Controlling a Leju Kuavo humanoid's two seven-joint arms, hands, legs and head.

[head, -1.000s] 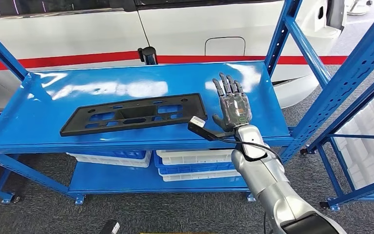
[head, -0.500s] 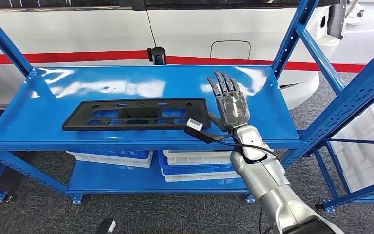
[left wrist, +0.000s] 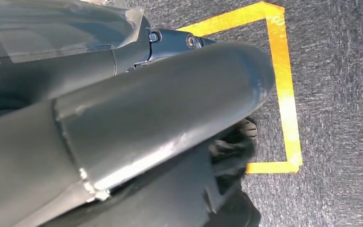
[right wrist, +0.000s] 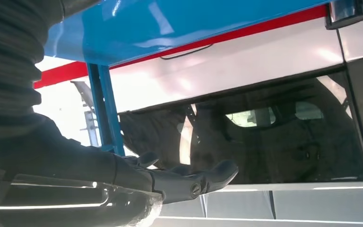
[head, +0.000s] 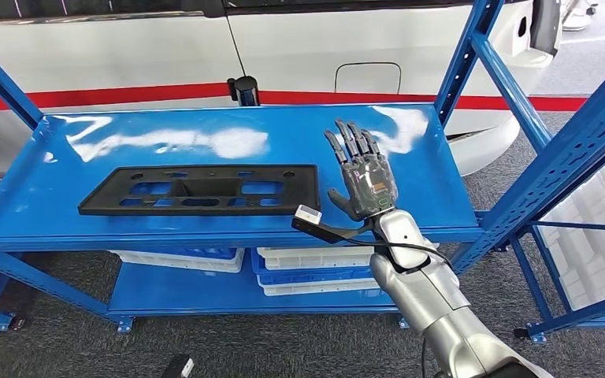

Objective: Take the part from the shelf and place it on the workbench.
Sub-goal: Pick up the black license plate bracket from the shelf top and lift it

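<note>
Part, a flat black plastic bracket w/ cutouts, is lying along the near half of the blue shelf's top deck, left of centre, untouched. I'm reading this as the reach step: nothing grasped yet, workbench not in sight.

Right hand is hovering over the deck just right of the part's right end, near it but apart, palm down, fingers spread and stretched toward the far side, holding nothing. Right wrist cam is agreeing: fingers extended, nothing betw. them, white vehicle w/ red stripe behind the rack.

Left hand: can't tell its state, since left wrist cam is giving me floor w/ yellow tape and dark body parts.

Next move, as I'm judging it: I'm needing to shift the hand left and down so fingers get over the bracket's right end, then close on an edge. It's thin and lying flat, so getting under it is looking awkward; long too, so it'll prob. tip from one end.
</note>
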